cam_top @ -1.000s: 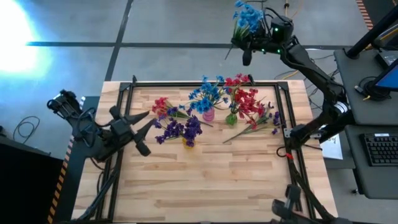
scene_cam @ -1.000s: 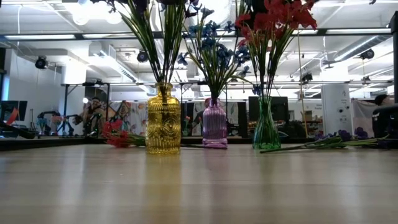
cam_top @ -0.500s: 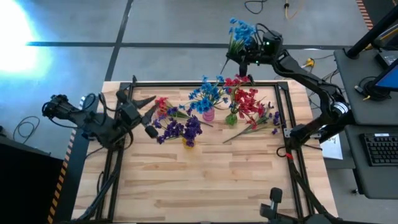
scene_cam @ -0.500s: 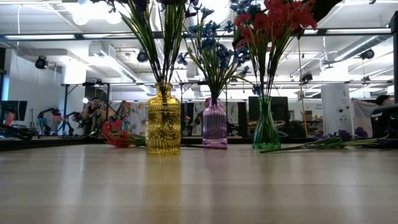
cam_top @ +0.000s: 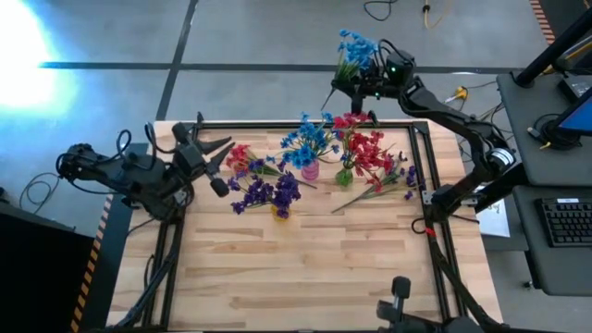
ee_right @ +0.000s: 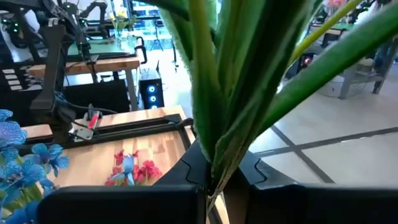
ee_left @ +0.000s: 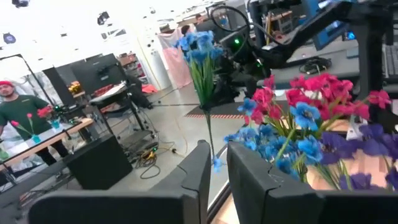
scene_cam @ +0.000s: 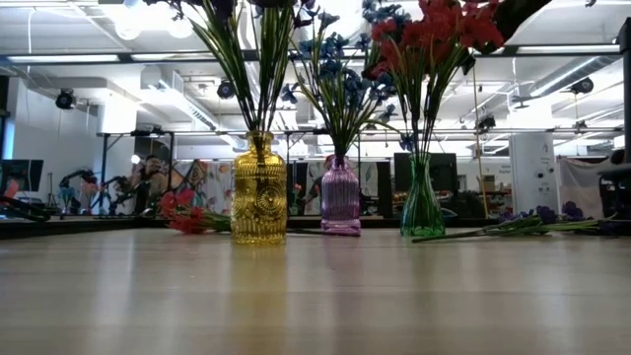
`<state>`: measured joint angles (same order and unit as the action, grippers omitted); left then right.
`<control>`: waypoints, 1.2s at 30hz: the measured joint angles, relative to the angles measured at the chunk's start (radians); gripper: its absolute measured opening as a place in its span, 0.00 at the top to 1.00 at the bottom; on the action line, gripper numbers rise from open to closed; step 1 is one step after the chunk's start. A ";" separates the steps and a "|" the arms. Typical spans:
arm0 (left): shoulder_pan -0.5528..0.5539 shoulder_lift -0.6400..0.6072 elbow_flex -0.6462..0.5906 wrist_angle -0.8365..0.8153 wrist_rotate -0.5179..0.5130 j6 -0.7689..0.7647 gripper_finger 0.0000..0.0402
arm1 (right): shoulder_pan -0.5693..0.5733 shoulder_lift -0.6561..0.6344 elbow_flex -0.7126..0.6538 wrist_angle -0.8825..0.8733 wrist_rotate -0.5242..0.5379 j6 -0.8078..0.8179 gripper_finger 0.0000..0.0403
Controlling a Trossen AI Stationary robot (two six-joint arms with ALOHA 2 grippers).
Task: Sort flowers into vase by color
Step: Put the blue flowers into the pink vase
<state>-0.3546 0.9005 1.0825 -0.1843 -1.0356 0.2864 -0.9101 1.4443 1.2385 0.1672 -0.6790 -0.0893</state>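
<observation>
The right arm reaches far out, past the far edge of the table (cam_top: 305,277), and it is stretched in a long line from its base at the right side. Its right gripper (cam_top: 356,83) is held high above the floor beyond the table, and its fingers are pressed together on the green stems of a blue sprig (cam_top: 356,46); in the right wrist view these stems (ee_right: 217,93) rise straight from between the two dark fingers. The left arm is raised high and bends across the left edge of the table, with the left gripper (cam_top: 215,159) pointing toward the flowers in the middle. Its fingers (ee_left: 249,180) are nearly together with only a thin gap between them, and nothing is between them. In the middle of the table stand three vases: a yellow vase (scene_cam: 258,202) with purple flowers (cam_top: 268,192), a purple vase (scene_cam: 340,197) with blue flowers (cam_top: 305,141), and a green vase (scene_cam: 422,202) with red flowers (cam_top: 365,148). One red sprig (cam_top: 242,157) lies on the wood just beside the left gripper, and some more loose sprigs (cam_top: 388,185) lie to the right of the green vase.
</observation>
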 joint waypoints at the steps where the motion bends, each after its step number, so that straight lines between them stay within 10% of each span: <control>1: 0.000 0.000 -0.004 -0.001 0.000 -0.004 0.90 | 0.003 0.001 0.000 0.000 0.000 0.000 0.96; 36: 0.005 0.009 -0.014 -0.073 -0.004 -0.034 0.91 | 0.151 0.077 0.159 -0.145 0.032 -0.088 0.96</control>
<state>-0.3493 0.9092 1.0687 -0.2572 -1.0401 0.2527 -0.7593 1.5211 1.3979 0.0225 -0.6474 -0.1776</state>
